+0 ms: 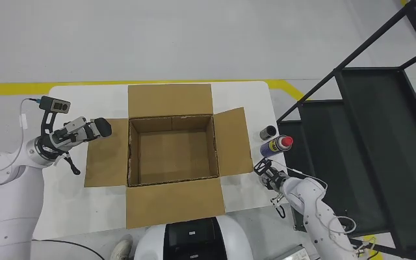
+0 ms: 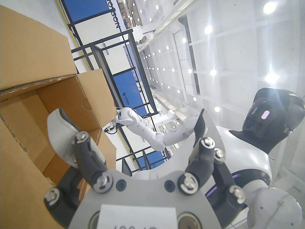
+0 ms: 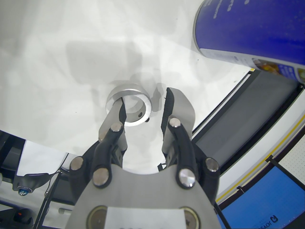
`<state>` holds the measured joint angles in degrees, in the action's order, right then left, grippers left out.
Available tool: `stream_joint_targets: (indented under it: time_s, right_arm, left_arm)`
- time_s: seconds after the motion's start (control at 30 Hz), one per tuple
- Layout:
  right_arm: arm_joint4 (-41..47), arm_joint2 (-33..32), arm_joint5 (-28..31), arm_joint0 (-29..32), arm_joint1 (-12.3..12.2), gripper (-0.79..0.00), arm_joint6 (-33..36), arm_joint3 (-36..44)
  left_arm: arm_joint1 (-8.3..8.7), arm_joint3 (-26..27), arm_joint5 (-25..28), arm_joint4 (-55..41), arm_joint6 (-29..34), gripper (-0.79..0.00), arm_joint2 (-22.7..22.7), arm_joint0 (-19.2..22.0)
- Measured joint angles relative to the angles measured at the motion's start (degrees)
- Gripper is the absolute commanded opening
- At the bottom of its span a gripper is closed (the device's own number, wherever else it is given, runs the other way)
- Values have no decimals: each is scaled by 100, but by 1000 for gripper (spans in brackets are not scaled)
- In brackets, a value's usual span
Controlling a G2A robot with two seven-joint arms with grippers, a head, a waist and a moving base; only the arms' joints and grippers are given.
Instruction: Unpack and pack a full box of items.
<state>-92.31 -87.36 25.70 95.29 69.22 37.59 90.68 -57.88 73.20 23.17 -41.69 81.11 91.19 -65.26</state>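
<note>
An open cardboard box (image 1: 172,153) with all its flaps folded out stands in the middle of the white table (image 1: 240,97); its inside looks bare. By the table's right edge a small metal ring (image 3: 128,107) lies flat. My right gripper (image 1: 266,170) (image 3: 144,103) is open over it, one finger inside the ring and the other outside. Just beyond stands a blue spray can (image 1: 276,144) (image 3: 250,17) with a red cap. My left gripper (image 1: 97,128) (image 2: 129,117) is open and holds nothing, raised beside the box's left flap (image 2: 35,55).
A small grey cylinder (image 1: 267,132) stands behind the spray can near the table's right edge. A dark metal stair frame (image 1: 364,143) rises close beside the table on the right. Bare table shows left of the box and at the back corners.
</note>
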Motion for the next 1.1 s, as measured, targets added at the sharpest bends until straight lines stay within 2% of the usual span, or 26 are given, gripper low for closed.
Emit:
stream_joint_targets:
  time_s: [0.13,0.3,0.4,0.5,0.53,0.7,0.8,0.93,1.1]
  right_arm:
    - [87,-92,31,128,-22,-496,-80,201]
    - [293,-438,159,565,-75,-459,-89,766]
    - [653,-706,423,844,-108,-409,-207,1066]
    - [1384,-1029,1114,1086,-155,-265,-376,1209]
    - [1626,-1152,1346,1135,-174,-256,-400,1208]
    - [2668,-1652,2299,1192,-275,-385,-317,995]
    - [3065,-1705,2648,1098,-327,-403,-165,808]
    - [3339,-1573,2765,901,-374,-400,70,607]
    - [3314,-1272,2517,536,-410,-385,353,326]
  left_arm:
    - [0,0,0,0,0,0,0,0]
    - [0,0,0,0,0,0,0,0]
    - [0,0,0,0,0,0,0,0]
    - [0,0,0,0,0,0,0,0]
    - [0,0,0,0,0,0,0,0]
    - [0,0,0,0,0,0,0,0]
    - [0,0,0,0,0,0,0,0]
    - [0,0,0,0,0,0,0,0]
    - [0,0,0,0,0,0,0,0]
